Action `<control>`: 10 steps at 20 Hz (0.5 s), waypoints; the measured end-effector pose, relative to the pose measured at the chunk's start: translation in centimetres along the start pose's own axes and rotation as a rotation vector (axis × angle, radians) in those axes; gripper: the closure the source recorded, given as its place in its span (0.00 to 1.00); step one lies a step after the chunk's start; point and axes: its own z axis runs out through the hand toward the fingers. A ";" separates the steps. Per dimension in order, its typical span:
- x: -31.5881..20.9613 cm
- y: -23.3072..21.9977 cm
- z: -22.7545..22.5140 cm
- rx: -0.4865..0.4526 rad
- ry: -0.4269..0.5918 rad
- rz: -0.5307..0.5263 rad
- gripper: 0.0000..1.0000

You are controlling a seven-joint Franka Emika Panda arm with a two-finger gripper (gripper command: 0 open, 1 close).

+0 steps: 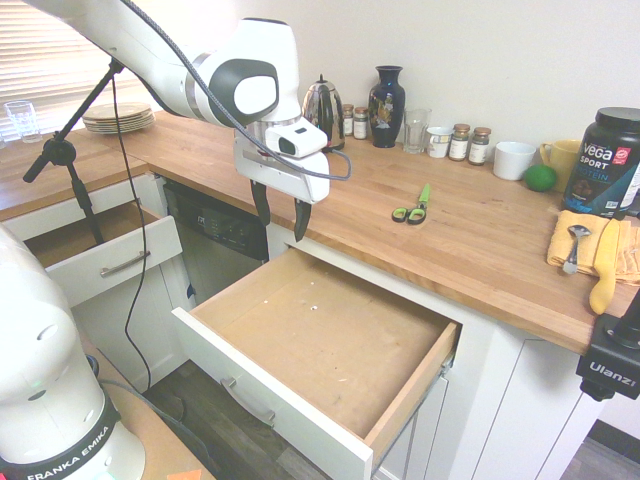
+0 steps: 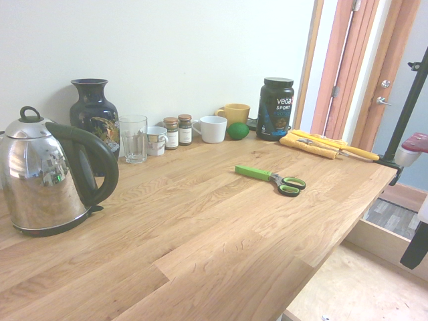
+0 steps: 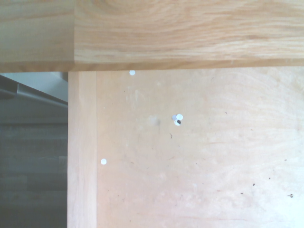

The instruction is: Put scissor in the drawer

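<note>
Gripper [image 1: 280,220] is empty with its fingers spread, pointing straight down over the back left corner of the drawer [image 1: 300,415], right at the counter [image 1: 480,240] edge. Nothing is between the fingers, so this reads as a start pose, with no pick begun. The scissor [image 1: 412,206] lies flat on the counter, closed, well clear of the gripper and of the clutter along the wall: kettle [image 1: 322,110], vase [image 1: 386,105], glass [image 1: 416,130], spice jars [image 1: 469,143], mug [image 1: 514,160]. The second exterior view shows the green handles toward the counter edge and the blade end toward the wall. It has free wood all around it, so a top-down grasp looks unobstructed. The drawer is pulled fully out, with a bare board bottom apart from a few specks, so the drop zone is wide and needs no precise placement. The smaller drawer [image 1: 110,262] further along the counter is also open but isn't the target. The wrist view shows only the counter edge, the drawer's wood side and its bottom board, which fits the hand hanging above the drawer's rear. My read is that the next step is to travel over the counter to the scissor, line the fingers across the handle or blade, and descend. A green plastic blade cover on wood is the risk, since the fingers may skid off.
</note>
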 end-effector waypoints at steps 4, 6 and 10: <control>0.2 0.2 0.1 -0.017 0.001 -0.006 0.00; 1.2 0.5 0.0 -0.018 0.006 0.008 0.00; 4.5 1.0 -0.7 -0.012 0.015 0.023 0.00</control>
